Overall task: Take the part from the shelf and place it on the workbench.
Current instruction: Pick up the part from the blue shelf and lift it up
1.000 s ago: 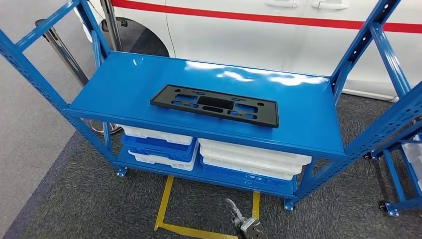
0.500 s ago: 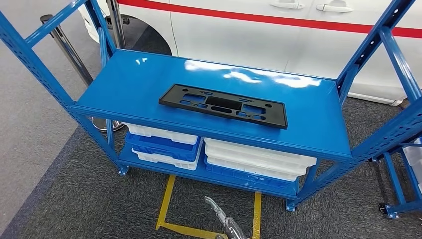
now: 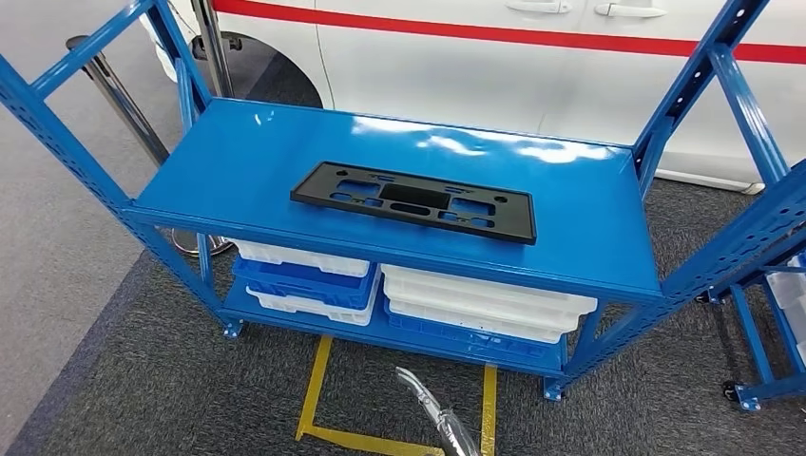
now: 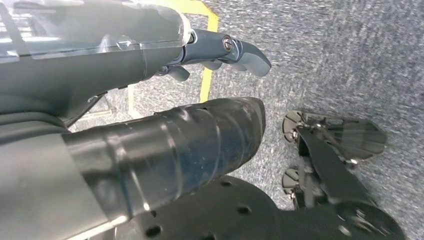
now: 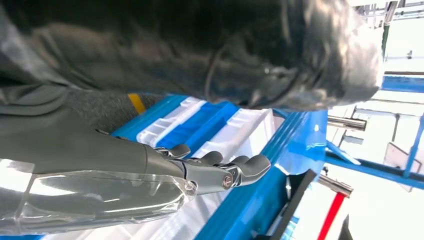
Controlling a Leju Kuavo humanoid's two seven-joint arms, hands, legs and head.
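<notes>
The flat black part (image 3: 413, 201) lay on the top board of the blue shelf (image 3: 238, 161), with nothing touching it. The left hand (image 4: 165, 145) hung over the grey floor, fingers (image 4: 235, 50) a little bent and holding nothing. The right hand (image 5: 165, 150) was near the white trays (image 3: 485, 304), fingers (image 5: 240, 167) a little bent and holding nothing.

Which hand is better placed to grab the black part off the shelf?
Right, probably. The right hand is raised facing the shelf, and its wrist view shows the black part. The left hand hangs low, over the carpet.
</notes>
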